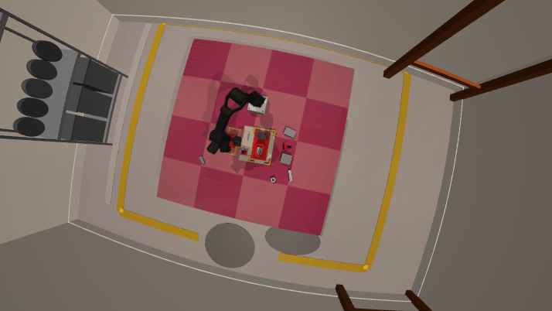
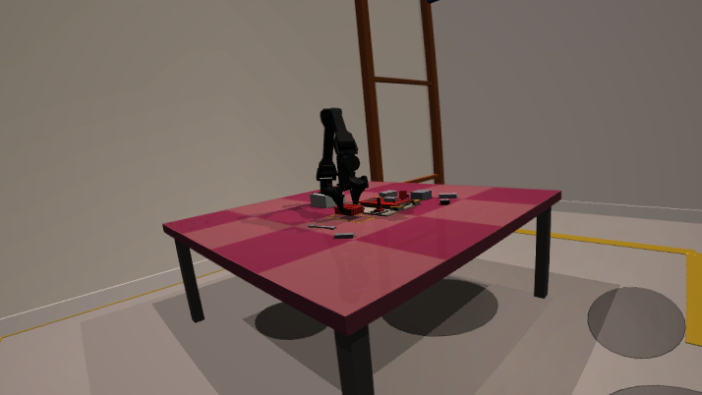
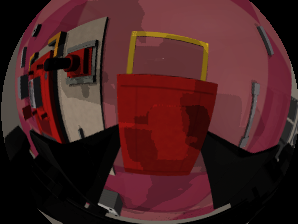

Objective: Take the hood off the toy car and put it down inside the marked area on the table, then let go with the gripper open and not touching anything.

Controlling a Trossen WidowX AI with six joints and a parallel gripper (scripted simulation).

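Gripper [image 3: 162, 183]: pinching the red hood [image 3: 165, 124] by its left and right sides, low over the checkered table [image 2: 393, 255]. Hood: flat panel, long axis running away from the wrist camera, far edge overlapping the near side of the yellow-outlined marked area [image 3: 168, 38]. Toy car [image 3: 47, 92]: on its tan board just left, bare table right.
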